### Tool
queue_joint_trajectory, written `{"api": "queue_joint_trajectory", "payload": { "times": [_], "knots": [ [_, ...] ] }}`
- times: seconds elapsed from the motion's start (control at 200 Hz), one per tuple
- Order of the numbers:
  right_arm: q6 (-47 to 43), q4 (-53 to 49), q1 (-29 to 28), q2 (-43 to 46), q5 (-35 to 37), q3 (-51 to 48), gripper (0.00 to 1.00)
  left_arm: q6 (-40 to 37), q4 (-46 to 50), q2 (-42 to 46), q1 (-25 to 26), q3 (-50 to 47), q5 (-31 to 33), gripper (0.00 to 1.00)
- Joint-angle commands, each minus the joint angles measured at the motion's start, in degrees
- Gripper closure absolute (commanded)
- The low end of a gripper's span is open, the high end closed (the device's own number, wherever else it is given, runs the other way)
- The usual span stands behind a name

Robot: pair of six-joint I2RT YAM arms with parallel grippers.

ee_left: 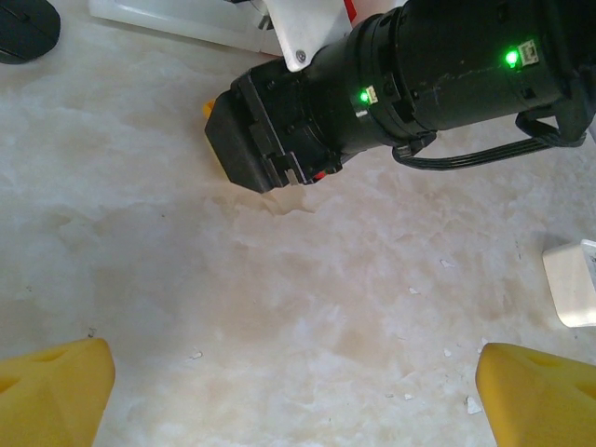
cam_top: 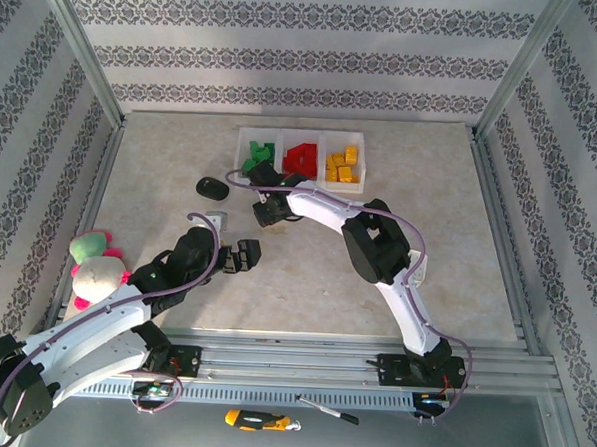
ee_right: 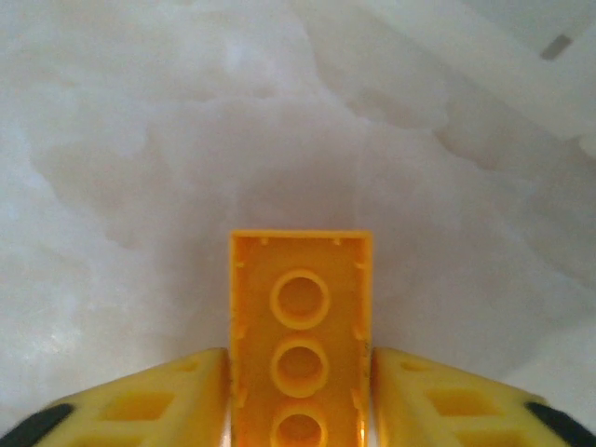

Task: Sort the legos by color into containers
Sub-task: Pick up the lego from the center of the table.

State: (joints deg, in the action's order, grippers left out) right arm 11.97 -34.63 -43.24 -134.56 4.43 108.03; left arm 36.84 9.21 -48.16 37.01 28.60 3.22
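Yellow-orange brick (ee_right: 300, 307) is clamped between the two fingers (ee_right: 158, 400) of the right gripper (ee_right: 300, 419). Its hollow underside faces the wrist camera, with three round tubes in a row. The long flat walls sit against the finger faces and the free end juts forward past the tips.

Handling, as we judge it: light, rigid, not fragile. The plastic is smooth and glossy, so a loose pinch could let it slide. The parallel side walls give a sure seat, and across the narrow width, as held here, looks the right place to take it.

Below the gripper is the table (ee_right: 140, 140), pale, matte and faintly marbled. We cannot tell whether the brick touches it.

Just ahead of the right gripper in the top view is the white translucent tray (cam_top: 303, 134) — low walls, three square compartments in a row. Directly ahead sit the green legos (cam_top: 260, 153), then the red legos (cam_top: 302, 159). The yellow legos (cam_top: 343, 166) are farthest to the gripper's right, which we judge to be this brick's place.

The left gripper (ee_left: 298, 400) hovers well above bare table — fingers apart, nothing between them. Ahead of it sits the right gripper's black body. A black oval object (cam_top: 212, 188) lies ahead and to its left, and a pink-green plush toy (cam_top: 94, 263) sits well behind, beside that arm.
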Motion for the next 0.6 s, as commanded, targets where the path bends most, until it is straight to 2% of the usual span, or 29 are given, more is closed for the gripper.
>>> {"api": "queue_joint_trajectory", "payload": {
  "times": [0.0, 0.15, 0.355, 0.595],
  "knots": [
    [0.09, -2.73, 0.62, -0.88, 0.72, 1.58, 0.63, -1.25, 0.24, 0.00, -0.43, -0.91, 0.12, 0.01],
    [0.90, -1.79, 0.56, 3.80, 2.09, -1.68, 0.69, -2.05, -0.36, -0.28, -0.44, -0.99, -0.37, 0.01],
    [3.86, 2.90, 1.83, 15.09, 4.03, -11.51, 0.70, -3.77, -2.85, -2.44, -0.46, -0.59, -2.29, 0.01],
    [6.66, 8.62, 8.14, 26.59, 8.29, -21.82, 0.71, -4.50, -8.84, -7.59, -0.27, 0.32, -6.14, 0.01]
  ]
}}
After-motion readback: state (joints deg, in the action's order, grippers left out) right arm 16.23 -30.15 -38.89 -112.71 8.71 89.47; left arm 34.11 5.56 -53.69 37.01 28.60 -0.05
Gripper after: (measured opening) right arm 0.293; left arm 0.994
